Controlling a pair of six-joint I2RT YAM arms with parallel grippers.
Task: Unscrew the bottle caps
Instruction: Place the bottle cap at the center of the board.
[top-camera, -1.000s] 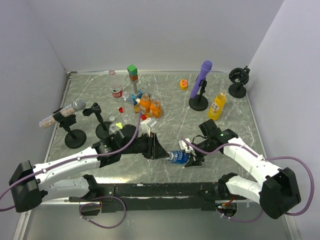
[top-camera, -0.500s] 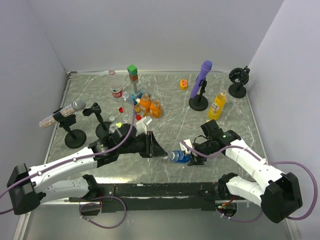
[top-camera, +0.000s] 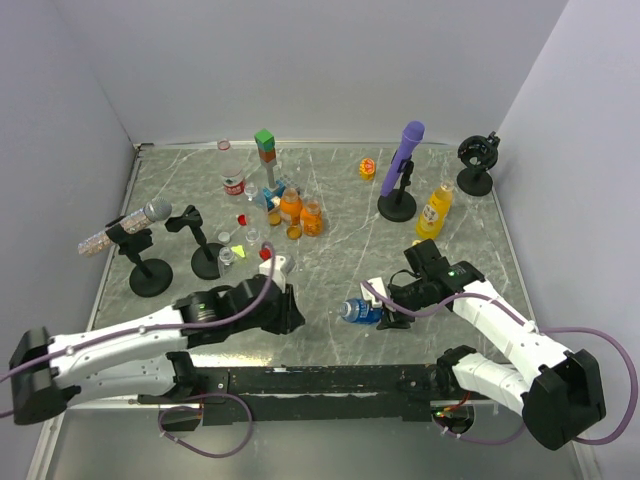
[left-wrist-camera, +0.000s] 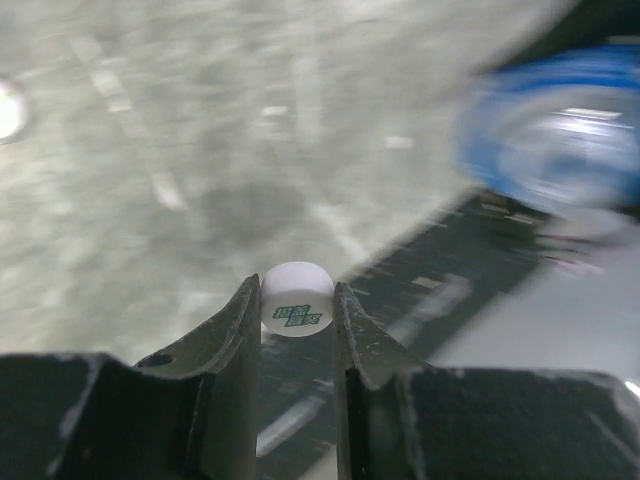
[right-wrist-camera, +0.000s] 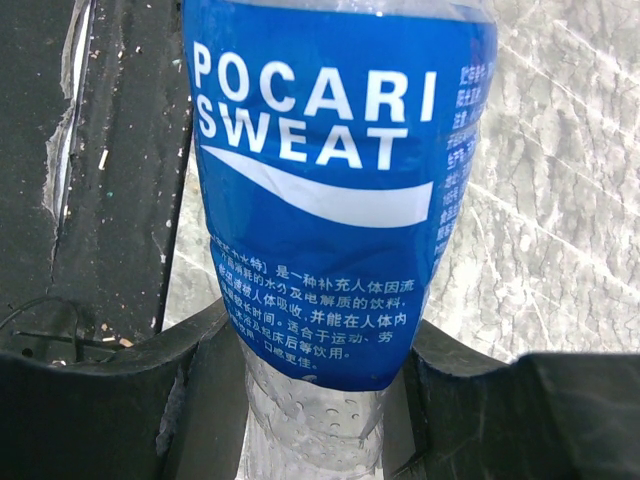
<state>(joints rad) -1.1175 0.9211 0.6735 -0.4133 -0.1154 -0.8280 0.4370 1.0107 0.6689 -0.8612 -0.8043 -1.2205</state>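
My L pincer (left-wrist-camera: 296, 292) is pinching a white cap (left-wrist-camera: 297, 308) w/ green print, one finger on each side. My R pincer (right-wrist-camera: 320, 345) is clamped round the clear end of the blue-labelled bottle (right-wrist-camera: 320, 190). The top cam shows that bottle on its side close to the table's (top-camera: 340, 255) near edge, just past the black rail (top-camera: 330, 380), so there's little room toward me. Its narrow end points at my L pincer, w/ a gap between them. Bare marble runs from there to the back, where the cluster of small bottles (top-camera: 290, 208) stands rear-left. The purple mic (top-camera: 405, 155) and yellow juice bottle (top-camera: 434, 210) stand rear-right, well apart from both pincers. The top cam can't show the cap at all; only the L wrist cam does, w/ the bottle a blue blur upper right. The R wrist cam reads the label, POCARI SWEAT.
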